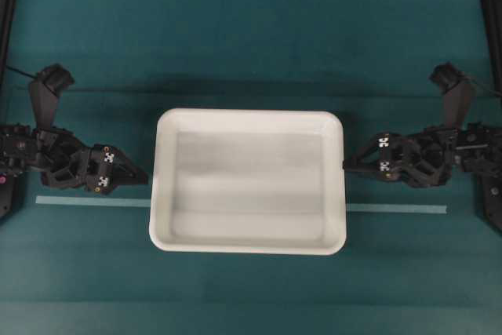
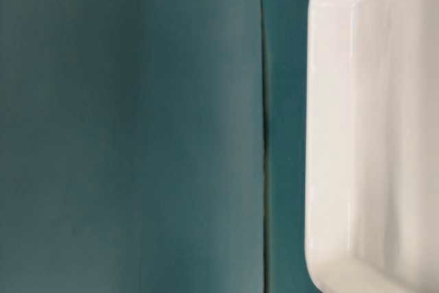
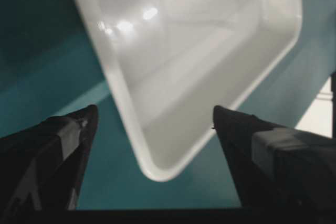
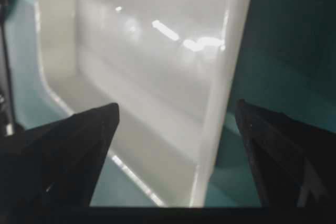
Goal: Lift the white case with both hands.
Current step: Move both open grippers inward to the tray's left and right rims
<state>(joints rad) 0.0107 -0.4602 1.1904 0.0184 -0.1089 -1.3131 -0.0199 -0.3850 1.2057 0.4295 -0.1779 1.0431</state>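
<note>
The white case (image 1: 249,182) lies flat on the teal table in the middle of the overhead view. It also shows at the right of the table-level view (image 2: 370,135). My left gripper (image 1: 143,177) is open and empty, just left of the case's left rim. In the left wrist view (image 3: 155,109) a rounded corner of the case (image 3: 173,77) lies ahead between the open jaws. My right gripper (image 1: 346,167) is open at the case's right rim. In the right wrist view (image 4: 177,104) the rim (image 4: 220,103) runs between the two spread jaws, which stand apart from it.
A pale tape strip (image 1: 94,202) runs across the table under the case. A seam in the teal mat (image 2: 263,135) runs beside the case. Black frame posts (image 1: 490,21) stand at the far corners.
</note>
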